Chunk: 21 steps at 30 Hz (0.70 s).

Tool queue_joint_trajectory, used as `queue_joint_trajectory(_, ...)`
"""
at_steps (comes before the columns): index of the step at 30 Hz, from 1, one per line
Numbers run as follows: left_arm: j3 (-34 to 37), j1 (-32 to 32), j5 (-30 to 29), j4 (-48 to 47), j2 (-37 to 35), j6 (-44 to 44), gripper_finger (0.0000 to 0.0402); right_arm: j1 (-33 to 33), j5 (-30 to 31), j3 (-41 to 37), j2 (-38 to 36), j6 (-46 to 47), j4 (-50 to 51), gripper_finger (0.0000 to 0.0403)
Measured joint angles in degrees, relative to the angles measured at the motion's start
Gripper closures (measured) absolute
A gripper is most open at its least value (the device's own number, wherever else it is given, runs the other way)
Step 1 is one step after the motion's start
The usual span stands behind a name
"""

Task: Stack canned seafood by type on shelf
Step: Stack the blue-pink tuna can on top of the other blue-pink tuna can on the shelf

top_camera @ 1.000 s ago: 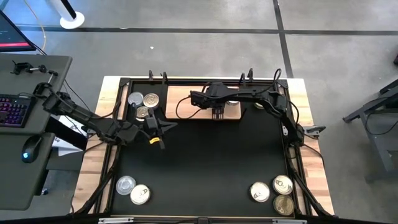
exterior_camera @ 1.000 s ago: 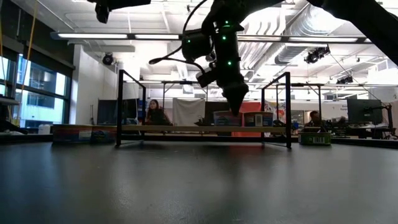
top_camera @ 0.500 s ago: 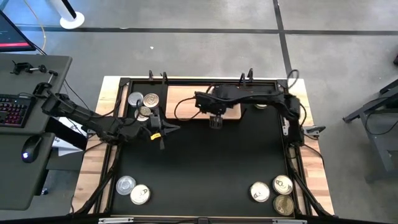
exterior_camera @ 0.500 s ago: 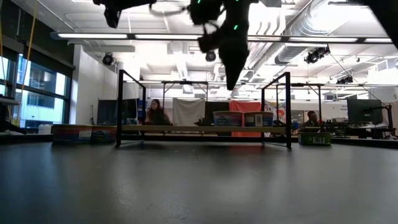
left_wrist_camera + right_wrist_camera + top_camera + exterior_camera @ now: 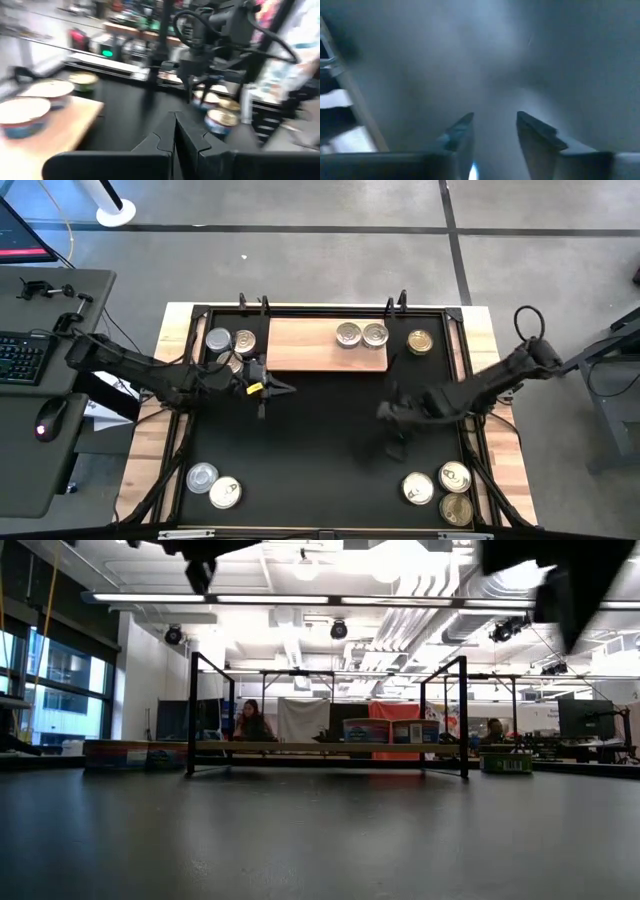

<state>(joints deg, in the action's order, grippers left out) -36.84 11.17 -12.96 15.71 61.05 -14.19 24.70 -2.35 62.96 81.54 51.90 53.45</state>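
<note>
- Two silver-lidded tins (image 5: 361,334) sit side by side on the pale wooden shelf (image 5: 305,345)
- Other tins (image 5: 440,490) cluster at the mat's corners

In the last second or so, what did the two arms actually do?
The right gripper left the wooden board, swinging back over the black mat toward the cans at its corner, fingers open and empty. Two cans now show on the board. The left gripper crept slightly forward, shut. The other cans stayed put.

You get 1 overhead camera looking straight down and 1 at mat level looking across into the room. The right wrist camera faces down at the mat, and the left one shares the shelf (image 5: 75,117) with the overhead.
</note>
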Motion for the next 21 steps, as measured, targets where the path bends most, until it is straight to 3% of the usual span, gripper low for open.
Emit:
queue_joint_trajectory(3,0.0,-1.7,10.2,3.4,3.0,-0.7,0.0401,6.3,-2.9,-1.7,0.4,10.1,-1.6,0.0364)
queue_joint_trajectory(5,0.0,-2.1,15.8,6.0,5.9,-0.8,0.0402,9.8,-5.2,-2.6,1.5,14.4,-4.3,0.0392)
queue_joint_trajectory(12,-5.2,-1.3,24.3,8.3,18.0,-1.2,0.0401,18.5,-10.4,-2.8,5.7,22.4,-7.3,0.0400)
queue_joint_trajectory(17,-12.5,0.2,24.8,5.7,26.5,3.7,0.0402,21.9,-14.6,-2.9,9.5,21.5,-7.7,0.0400)
queue_joint_trajectory(21,-16.5,0.3,24.7,4.5,30.8,2.9,0.0401,22.8,-12.8,-2.9,11.8,20.9,-8.8,0.0402)
